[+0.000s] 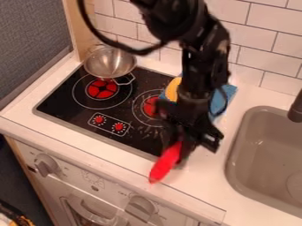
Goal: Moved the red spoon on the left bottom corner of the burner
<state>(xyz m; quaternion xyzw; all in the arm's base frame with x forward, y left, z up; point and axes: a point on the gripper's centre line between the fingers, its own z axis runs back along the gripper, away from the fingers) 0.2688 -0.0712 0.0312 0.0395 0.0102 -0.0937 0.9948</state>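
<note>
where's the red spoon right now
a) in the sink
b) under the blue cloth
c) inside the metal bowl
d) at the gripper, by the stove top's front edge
d, the red spoon juts from the gripper toward the front of the counter, next to the front edge of the black stove top
</note>
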